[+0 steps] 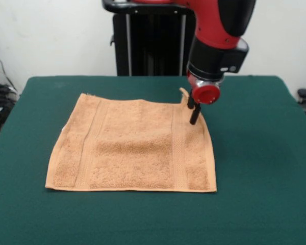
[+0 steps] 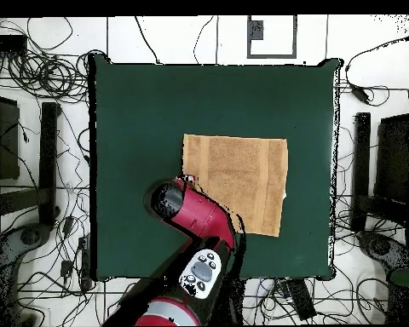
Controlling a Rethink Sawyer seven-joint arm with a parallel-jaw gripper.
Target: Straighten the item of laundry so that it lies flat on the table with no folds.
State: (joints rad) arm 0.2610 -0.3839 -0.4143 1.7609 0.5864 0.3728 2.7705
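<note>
The orange-tan towel [image 1: 132, 148] lies spread on the green table [image 1: 255, 153], mostly flat, with band stripes near its left and right sides. Its far right corner [image 1: 183, 93] stands up off the cloth. My gripper [image 1: 193, 109] is at that corner, its black fingers wide open and not pinching the towel's edge. In the overhead view the towel [image 2: 242, 179] lies right of centre. There the red arm [image 2: 199, 213] covers the towel's near-left corner and hides the gripper.
The robot's black pedestal [image 1: 148, 46] stands behind the table's far edge. Cables and stands [image 2: 46, 170] lie on the floor around the table. Bare green cloth [image 2: 140, 111] surrounds the towel on all sides.
</note>
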